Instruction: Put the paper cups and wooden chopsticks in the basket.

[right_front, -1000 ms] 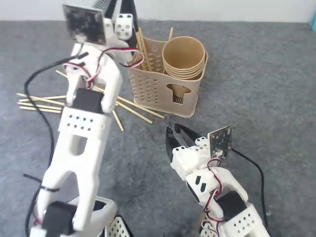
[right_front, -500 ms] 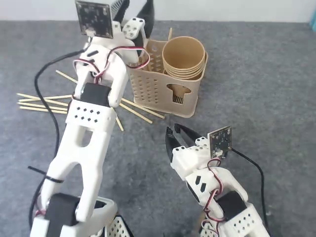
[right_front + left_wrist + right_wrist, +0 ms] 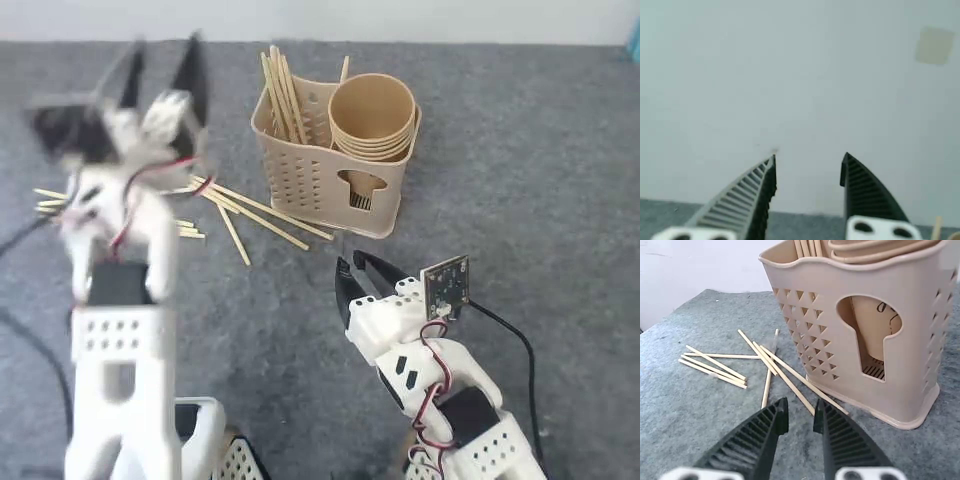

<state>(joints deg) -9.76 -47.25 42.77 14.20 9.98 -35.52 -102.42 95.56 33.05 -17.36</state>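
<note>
Seen from above, the left gripper sits in the upper left of the frame, smeared by motion, its jaws spread wide with nothing between them. A second ago it stood over the left compartment of the beige basket. Half a second ago it was still there, its jaws opening, and now it has swung clear to the left. With the arm out of the way, a bundle of wooden chopsticks shows standing upright in that compartment, beside the stacked paper cups in the right compartment. The basket stands at upper centre of the grey mat. A drop-off looks finished, but the task is not, because loose chopsticks lie fanned on the mat left of the basket, with more near the left edge. The right gripper has not moved. It rests low, just below the basket, jaws slightly parted and empty. The left wrist view adds proof that the left gripper is open and holding nothing, aimed at a pale wall. The right wrist view looks past the narrowly parted right gripper to the basket wall at close range. It shows a cup through a keyhole cutout and the loose chopsticks crossing one another near the basket's foot.
</note>
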